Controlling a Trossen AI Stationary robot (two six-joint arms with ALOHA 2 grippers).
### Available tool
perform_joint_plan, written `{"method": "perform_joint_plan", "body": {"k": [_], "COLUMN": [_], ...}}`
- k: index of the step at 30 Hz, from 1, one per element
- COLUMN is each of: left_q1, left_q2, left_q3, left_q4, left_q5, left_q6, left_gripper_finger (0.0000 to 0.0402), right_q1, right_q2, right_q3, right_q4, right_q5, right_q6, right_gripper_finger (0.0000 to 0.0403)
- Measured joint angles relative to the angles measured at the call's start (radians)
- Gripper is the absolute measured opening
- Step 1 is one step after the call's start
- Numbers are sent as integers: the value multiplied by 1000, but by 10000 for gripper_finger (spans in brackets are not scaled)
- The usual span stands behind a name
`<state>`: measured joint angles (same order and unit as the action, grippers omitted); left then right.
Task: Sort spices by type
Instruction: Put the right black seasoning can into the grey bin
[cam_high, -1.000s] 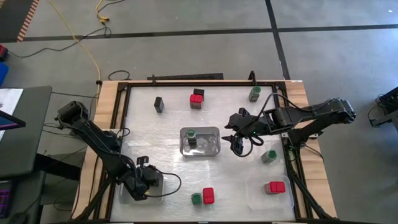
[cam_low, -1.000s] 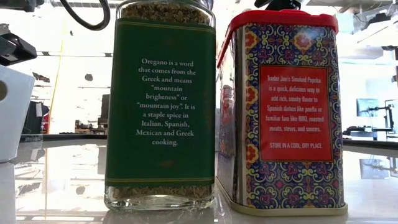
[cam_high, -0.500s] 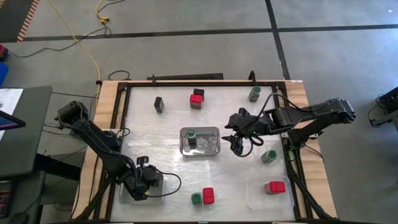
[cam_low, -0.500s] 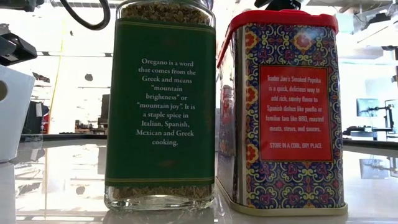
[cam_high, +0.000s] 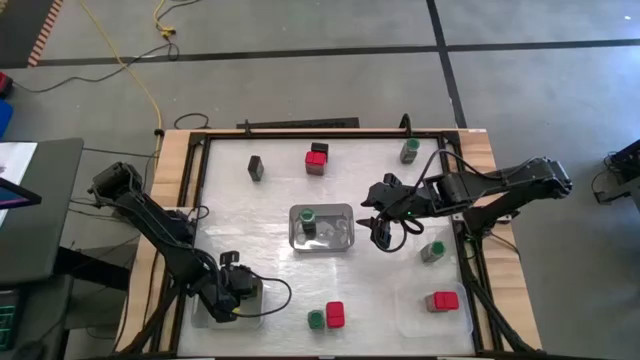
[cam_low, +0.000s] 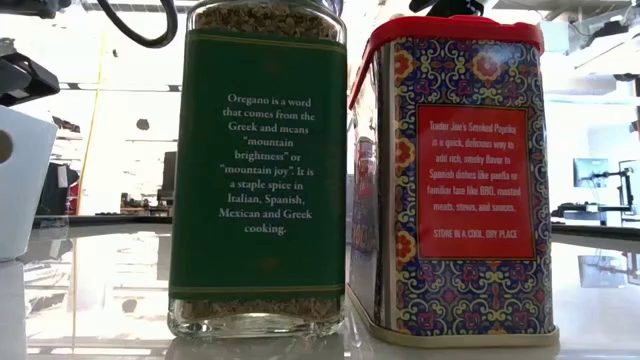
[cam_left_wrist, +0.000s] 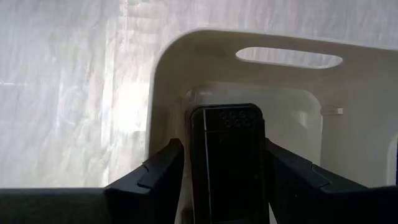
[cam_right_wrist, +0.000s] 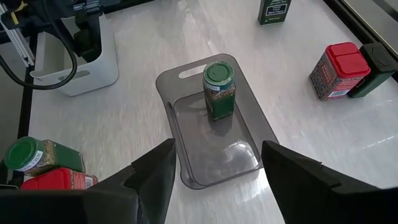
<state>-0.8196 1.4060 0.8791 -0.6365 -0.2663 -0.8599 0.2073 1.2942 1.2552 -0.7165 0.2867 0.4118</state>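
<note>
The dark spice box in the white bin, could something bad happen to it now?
Maybe. The left gripper has its jaws close around the dark spice box inside the white bin, so pulling up crooked could drag or tip it. Also, the right gripper hovers part open beside the grey tray, and a clumsy move might knock the green-lidded jar over.

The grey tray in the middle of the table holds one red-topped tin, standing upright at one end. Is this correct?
Not quite. The grey tray holds a green-lidded jar, not a red-topped tin; the right wrist view shows this. The rest is correct: it is one container, upright at one end of the tray.
</note>
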Motion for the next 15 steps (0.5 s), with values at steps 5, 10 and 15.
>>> {"method": "perform_joint_plan", "body": {"k": [5, 10, 15], "left_q1": [0, 0, 0], "left_q2": [0, 0, 0], "left_q3": [0, 0, 0], "left_q4": [-1, 0, 0], "left_q5": [42, 80, 80], "left_q6": [10, 32, 33], "left_gripper_finger": [193, 193, 193], "right_q1": [0, 0, 1], "right_q2": [0, 0, 0], "right_q3": [0, 0, 0], "right_q4": [0, 0, 0], "right_q5": [0, 0, -1], "right_q6": [0, 0, 0], "right_gripper_finger": [265, 265, 265]}}
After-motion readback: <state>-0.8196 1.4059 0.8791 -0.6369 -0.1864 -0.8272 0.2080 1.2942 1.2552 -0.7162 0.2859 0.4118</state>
